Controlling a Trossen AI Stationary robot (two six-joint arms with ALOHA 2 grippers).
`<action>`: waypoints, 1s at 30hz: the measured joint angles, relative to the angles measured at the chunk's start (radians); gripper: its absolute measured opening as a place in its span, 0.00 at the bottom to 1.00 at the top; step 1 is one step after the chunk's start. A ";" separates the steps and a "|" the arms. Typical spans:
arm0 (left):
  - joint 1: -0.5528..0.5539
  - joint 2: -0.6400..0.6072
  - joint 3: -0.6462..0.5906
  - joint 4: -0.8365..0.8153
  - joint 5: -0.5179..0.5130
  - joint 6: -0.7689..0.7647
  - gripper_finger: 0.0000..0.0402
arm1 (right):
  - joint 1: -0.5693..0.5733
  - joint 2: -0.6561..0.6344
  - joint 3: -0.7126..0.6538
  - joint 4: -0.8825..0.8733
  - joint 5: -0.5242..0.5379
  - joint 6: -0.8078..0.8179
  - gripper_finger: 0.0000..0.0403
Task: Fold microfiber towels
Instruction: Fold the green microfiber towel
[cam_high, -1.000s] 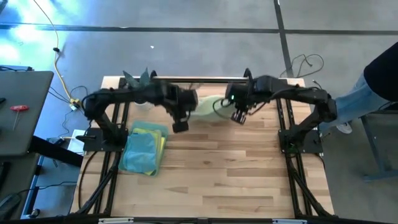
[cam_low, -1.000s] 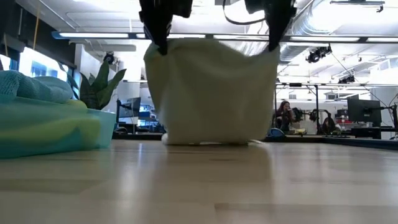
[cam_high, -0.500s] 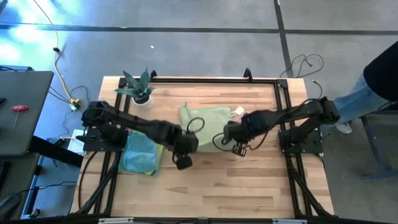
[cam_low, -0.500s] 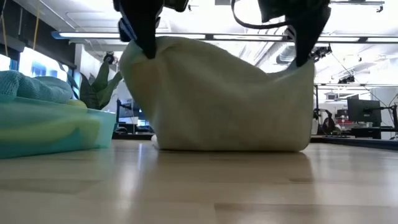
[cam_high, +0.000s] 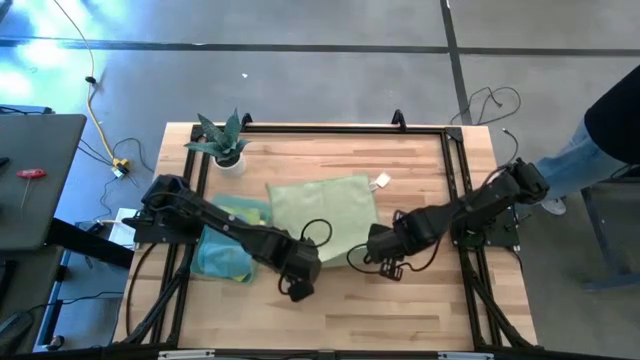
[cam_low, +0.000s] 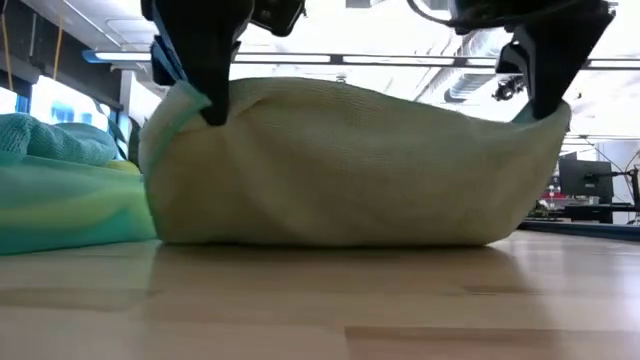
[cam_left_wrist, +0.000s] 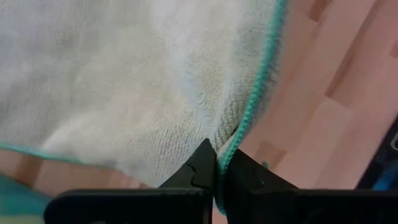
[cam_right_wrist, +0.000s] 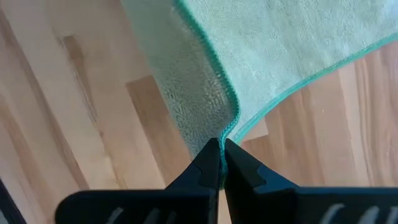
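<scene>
The pale wood plank worktop (cam_high: 400, 310) carries a pale green towel (cam_high: 322, 205), soft, nubby, square and teal-edged, lying near the middle with its near edge lifted. Beside it lies a stack of teal and yellow towels (cam_high: 230, 245). The left gripper (cam_high: 300, 285) and right gripper (cam_high: 385, 262) each have fingers clamped on a near corner

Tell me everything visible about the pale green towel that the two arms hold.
The pale green towel is a soft, fuzzy square cloth with a teal stitched edge and a small white tag at one far corner. Most of it lies spread on the wooden table, next to the stack of folded towels. Its near edge is lifted: the left hand pinches one near corner and the right hand pinches the other, both shut on it.
</scene>
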 joint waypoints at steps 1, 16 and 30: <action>-0.004 0.000 0.000 0.007 0.001 -0.010 0.01 | 0.007 0.000 0.000 0.002 0.000 0.000 0.00; 0.040 0.000 0.000 -0.003 -0.007 0.116 0.01 | -0.076 0.000 0.000 0.032 0.140 -0.237 0.00; 0.245 -0.002 -0.044 -0.173 -0.024 0.369 0.01 | -0.342 0.000 -0.173 0.288 0.082 -0.444 0.00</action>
